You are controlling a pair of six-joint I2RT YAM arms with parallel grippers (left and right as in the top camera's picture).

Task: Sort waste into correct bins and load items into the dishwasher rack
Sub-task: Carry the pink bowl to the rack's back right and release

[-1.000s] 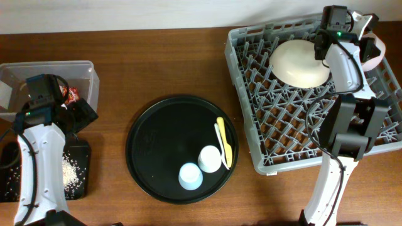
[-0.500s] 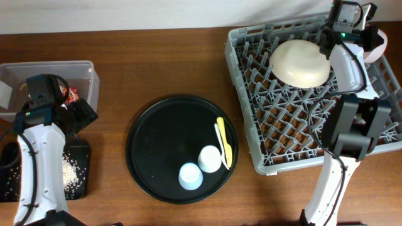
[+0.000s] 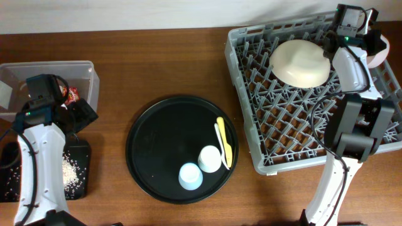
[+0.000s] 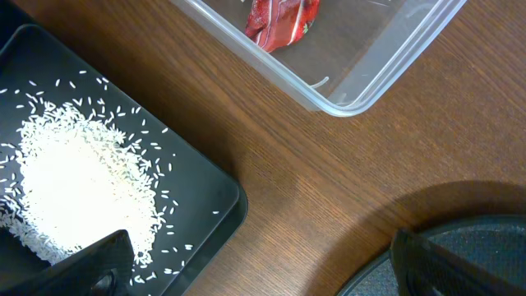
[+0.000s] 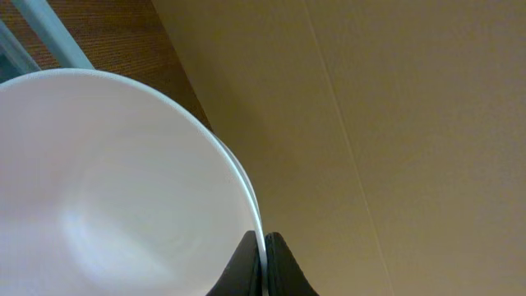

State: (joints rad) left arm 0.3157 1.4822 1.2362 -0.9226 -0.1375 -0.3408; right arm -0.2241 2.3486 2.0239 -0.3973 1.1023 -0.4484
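Currently: right gripper [image 5: 263, 253] clenched on pink bowl [image 5: 107, 181] rim.
Left gripper [image 4: 263, 265] spread wide, empty — rice [image 4: 74, 189] beside one finger — red wrapper [image 4: 282, 20] ahead of it.

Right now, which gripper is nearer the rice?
Left. The left gripper hovers open beside the rice; the right gripper is far off, pinching the bowl at the rack.

Left claw [image 4: 275, 263] spread wide; right claw [image 5: 264, 261] pinched, arm extended.

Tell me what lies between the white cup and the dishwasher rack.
Overhead, the fork and spoon on the round tray, then bare wood table.
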